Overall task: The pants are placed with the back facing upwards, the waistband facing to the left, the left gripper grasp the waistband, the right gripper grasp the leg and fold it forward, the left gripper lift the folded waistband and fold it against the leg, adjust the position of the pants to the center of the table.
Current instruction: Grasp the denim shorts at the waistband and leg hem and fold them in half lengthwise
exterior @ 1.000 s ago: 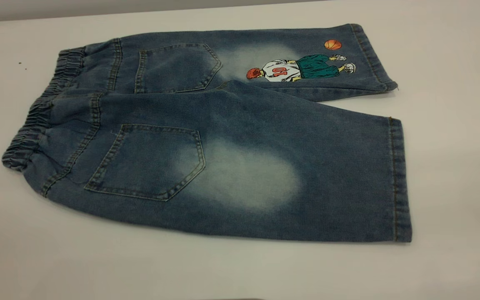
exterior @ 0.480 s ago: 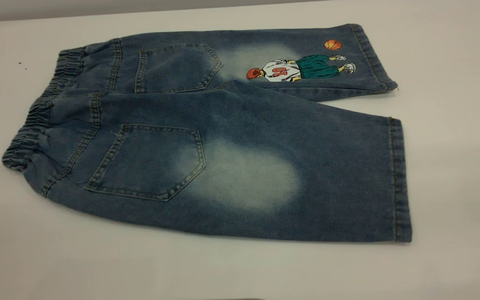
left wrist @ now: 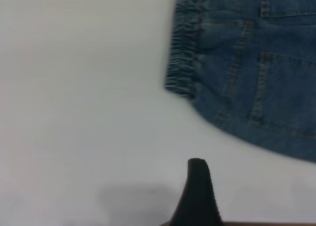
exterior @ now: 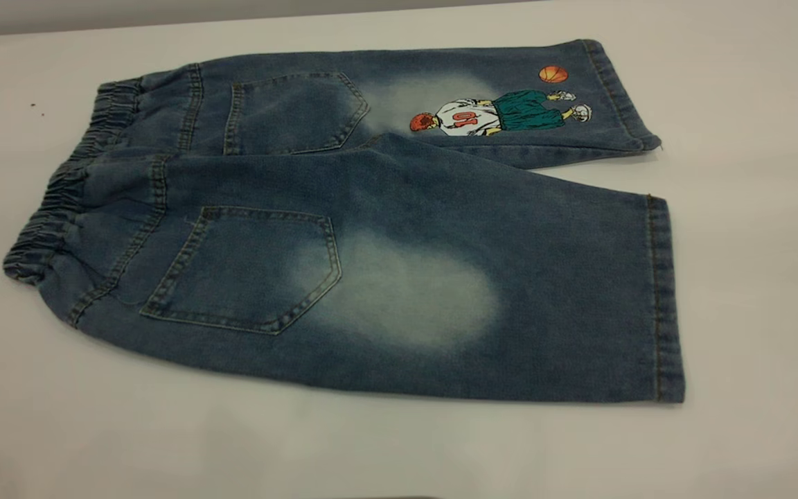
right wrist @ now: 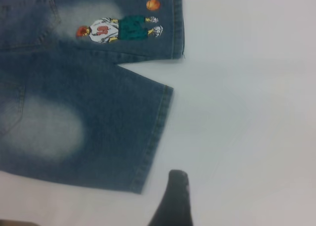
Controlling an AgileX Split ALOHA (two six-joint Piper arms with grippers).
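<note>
The pants (exterior: 371,201) lie flat on the table (exterior: 752,229), back pockets up. The ruffled waistband (exterior: 59,201) is at the left. The plain leg (exterior: 524,298) with its pale patch lies nearest the camera, and the leg with the basketball-player print (exterior: 496,114) lies behind it. Neither gripper appears in the exterior view. In the left wrist view, the left gripper (left wrist: 244,196) hovers over bare table short of the waistband (left wrist: 183,53); one black fingertip (left wrist: 197,186) shows, with nothing beside it. The right gripper (right wrist: 222,196) hangs over bare table just off the leg's hem (right wrist: 154,137), holding nothing.
Bare white tabletop surrounds the shorts on all sides, with the widest stretches at the front (exterior: 371,450) and right. A few tiny dark specks (exterior: 33,106) lie at the far left. The table's back edge (exterior: 163,17) runs along the top.
</note>
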